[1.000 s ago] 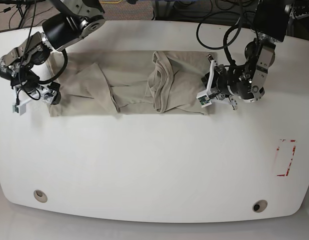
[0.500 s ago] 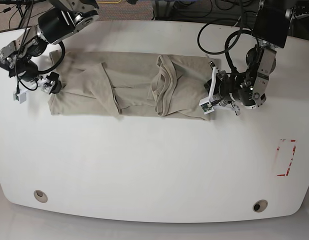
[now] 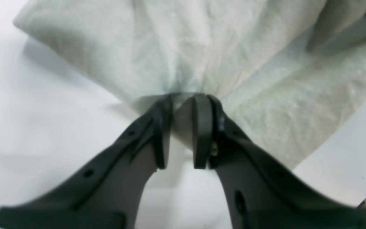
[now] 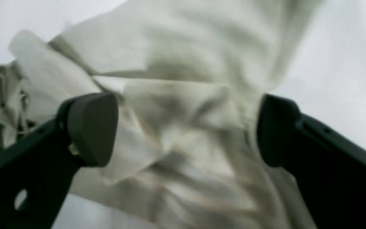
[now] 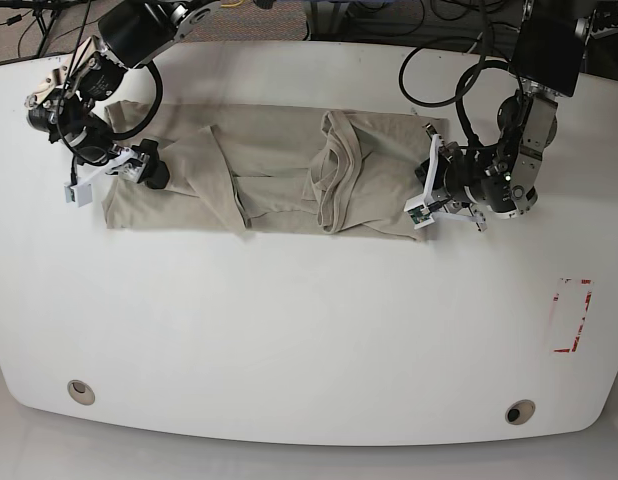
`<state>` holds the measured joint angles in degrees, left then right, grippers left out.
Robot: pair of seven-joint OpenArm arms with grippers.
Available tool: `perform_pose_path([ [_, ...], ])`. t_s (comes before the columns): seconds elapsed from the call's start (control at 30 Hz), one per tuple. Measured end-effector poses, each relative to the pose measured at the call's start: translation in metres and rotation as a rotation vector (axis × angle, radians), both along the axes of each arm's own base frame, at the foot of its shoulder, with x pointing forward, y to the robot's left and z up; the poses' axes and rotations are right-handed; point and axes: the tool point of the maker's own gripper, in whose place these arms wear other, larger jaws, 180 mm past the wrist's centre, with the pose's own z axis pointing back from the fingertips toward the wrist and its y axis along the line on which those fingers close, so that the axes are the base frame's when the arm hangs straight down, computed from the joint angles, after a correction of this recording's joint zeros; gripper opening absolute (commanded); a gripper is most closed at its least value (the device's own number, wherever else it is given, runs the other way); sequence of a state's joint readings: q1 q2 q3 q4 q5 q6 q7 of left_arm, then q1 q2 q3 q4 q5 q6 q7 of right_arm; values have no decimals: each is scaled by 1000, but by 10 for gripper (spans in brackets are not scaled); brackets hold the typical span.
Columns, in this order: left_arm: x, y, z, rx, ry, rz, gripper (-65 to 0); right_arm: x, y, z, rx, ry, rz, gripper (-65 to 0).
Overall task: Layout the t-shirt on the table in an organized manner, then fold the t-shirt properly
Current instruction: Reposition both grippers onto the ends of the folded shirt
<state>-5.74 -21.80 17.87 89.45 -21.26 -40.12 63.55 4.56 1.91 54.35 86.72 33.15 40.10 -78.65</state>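
Left gripper (image 3: 181,133) was clamped on an edge fold of the t-shirt (image 5: 279,170) at right of the base view; your right gripper (image 4: 187,127) stood wide apart over the cloth at upper left, gripping nothing. T-shirt lay as a folded band across the upper table (image 5: 309,330). In my judgement, you should close the right jaws on the hem, then draw both ends level and taut before folding

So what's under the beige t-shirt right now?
Only the white table shows around the beige t-shirt; the cloth hides whatever lies beneath. Its right edge is pinched in the left gripper.
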Motion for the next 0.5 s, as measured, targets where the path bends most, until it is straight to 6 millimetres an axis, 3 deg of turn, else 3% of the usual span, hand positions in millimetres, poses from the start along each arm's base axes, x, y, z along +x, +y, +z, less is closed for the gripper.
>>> perform_pose_path([
  [0.13,0,0,0,0,0,0,-549,6,18,-1,14,-10,46,-3],
  [0.23,0,0,0,0,0,0,-549,9,27,-1,31,-21,55,-87],
  [0.5,0,0,0,0,1,0,-549,7,38,-7,47,-6,64,-496],
])
